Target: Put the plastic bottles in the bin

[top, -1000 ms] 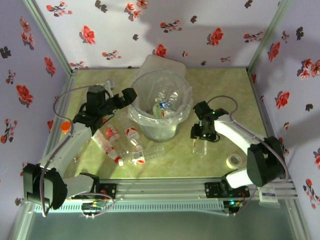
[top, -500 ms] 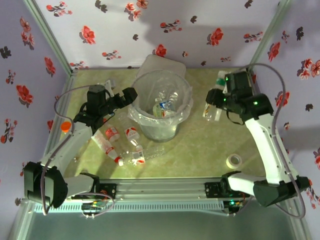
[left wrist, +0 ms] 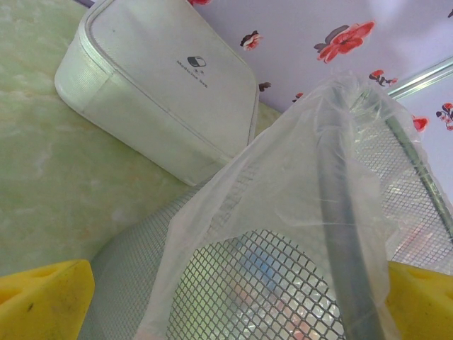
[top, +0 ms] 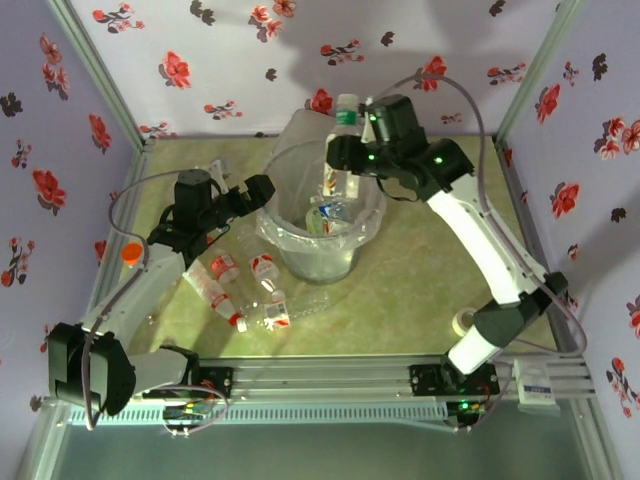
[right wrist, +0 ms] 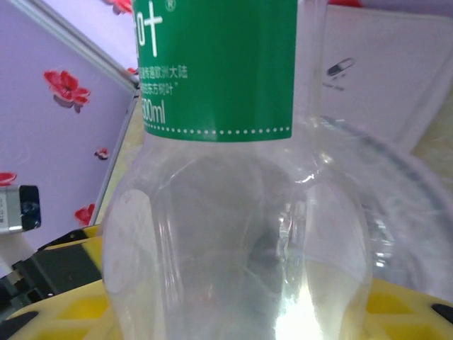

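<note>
the right tool is clamped on a clear plastic bottle with a green label. its yellow pads press the rounded body below the label, which looks like a firm enough hold for carrying it through the air. the arm is stretched out so that the tool and its bottle hang above the far rim of the large round translucent bin lined with a clear bag. the open mouth lies just below and nearer than the tool, so letting go here should probably send the bottle inside, where several others already lie.

the left tool stands fully open with nothing in it, right beside the bin's near-left rim. bag and mesh wall sit just ahead of its yellow fingertips, and a white rounded case lies beyond. several small clear bottles with red-and-white labels lie on the green worktop below and behind this tool, within its likely reach.
</note>
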`<state>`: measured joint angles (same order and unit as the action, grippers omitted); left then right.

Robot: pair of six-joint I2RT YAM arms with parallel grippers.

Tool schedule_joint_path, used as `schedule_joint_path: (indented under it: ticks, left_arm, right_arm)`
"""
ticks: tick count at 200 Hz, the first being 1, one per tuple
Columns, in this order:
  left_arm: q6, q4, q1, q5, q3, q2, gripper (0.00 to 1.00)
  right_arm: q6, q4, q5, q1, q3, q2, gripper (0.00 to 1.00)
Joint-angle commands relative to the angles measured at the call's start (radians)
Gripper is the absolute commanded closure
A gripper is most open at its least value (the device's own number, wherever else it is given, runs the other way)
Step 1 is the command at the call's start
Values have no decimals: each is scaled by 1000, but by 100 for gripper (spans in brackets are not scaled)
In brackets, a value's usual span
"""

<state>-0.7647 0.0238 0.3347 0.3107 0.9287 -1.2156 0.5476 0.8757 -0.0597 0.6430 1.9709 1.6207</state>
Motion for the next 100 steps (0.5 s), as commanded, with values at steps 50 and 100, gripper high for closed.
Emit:
schedule_joint_path:
  ticks: [50, 100]
  left_arm:
    - [2, 24, 4, -9, -8, -15, 1]
    - [-1, 13, 3, -15, -12, -19, 1]
  right_arm:
    - [57, -54, -83, 73, 43, 186, 46]
    - [117, -147, -166, 90, -129, 195, 45]
